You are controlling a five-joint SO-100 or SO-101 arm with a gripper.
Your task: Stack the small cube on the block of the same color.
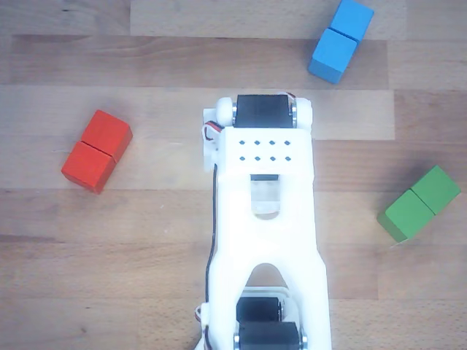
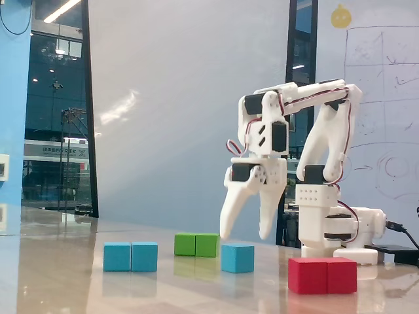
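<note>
The white gripper (image 2: 244, 237) hovers with fingers spread just above the small light-blue wooden cube (image 2: 237, 258), probably to straddle it for grasping.

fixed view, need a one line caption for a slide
White arm's open gripper hangs above the small light-blue cube, with the oblong light-blue block, green block and red block on the table.

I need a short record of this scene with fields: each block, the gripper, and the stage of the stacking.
small blue cube: on the table, alone, hidden under the arm in the other view
long blue block: on the table, left of the cube in the fixed view, nothing on top
green block: on the table, behind the blue ones
red block: on the table, nearest the camera, right side
gripper: open, empty, just above the small blue cube
stage: cube not yet grasped
</note>
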